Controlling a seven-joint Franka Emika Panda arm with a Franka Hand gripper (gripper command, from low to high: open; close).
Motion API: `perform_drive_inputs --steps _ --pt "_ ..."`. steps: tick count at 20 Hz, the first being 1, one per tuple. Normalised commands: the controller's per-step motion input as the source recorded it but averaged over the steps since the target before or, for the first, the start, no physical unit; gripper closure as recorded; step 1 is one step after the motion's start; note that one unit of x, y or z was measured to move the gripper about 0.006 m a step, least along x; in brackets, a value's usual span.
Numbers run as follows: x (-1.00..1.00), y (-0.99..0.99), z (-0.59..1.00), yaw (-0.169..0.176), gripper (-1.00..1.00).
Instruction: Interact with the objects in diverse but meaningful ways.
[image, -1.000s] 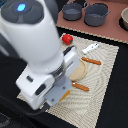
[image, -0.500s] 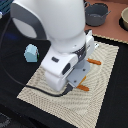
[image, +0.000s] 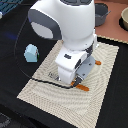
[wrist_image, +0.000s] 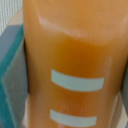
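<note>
Orange filled almost the whole wrist view: a yellow-orange ridged block (wrist_image: 75, 65), blurred by nearness, crossed by two pale bars, sat directly before the camera with dark grey-teal shapes pressed along each side of it. Those shapes looked like the pincer's fingers (wrist_image: 12, 85) flanking the block, but whether they were actually squeezing it I could not tell. In the exterior view the white arm hid the pincer (image: 75, 80) only partly as it hung low over a beige woven mat (image: 45, 92). Orange-handled cutlery (image: 82, 86) poked out just beside the arm's lower end. A pale-blue house-shaped box (image: 31, 52) stood apart from the pincer, at the mat's edge.
</note>
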Motion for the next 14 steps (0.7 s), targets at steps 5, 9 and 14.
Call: perform_drive_inputs --steps 5,9,14 --pt "0.00 0.40 0.15 0.022 1.00" --pt "-0.06 0.53 0.00 0.052 1.00" --pt "-0.03 0.47 -0.01 0.054 1.00"
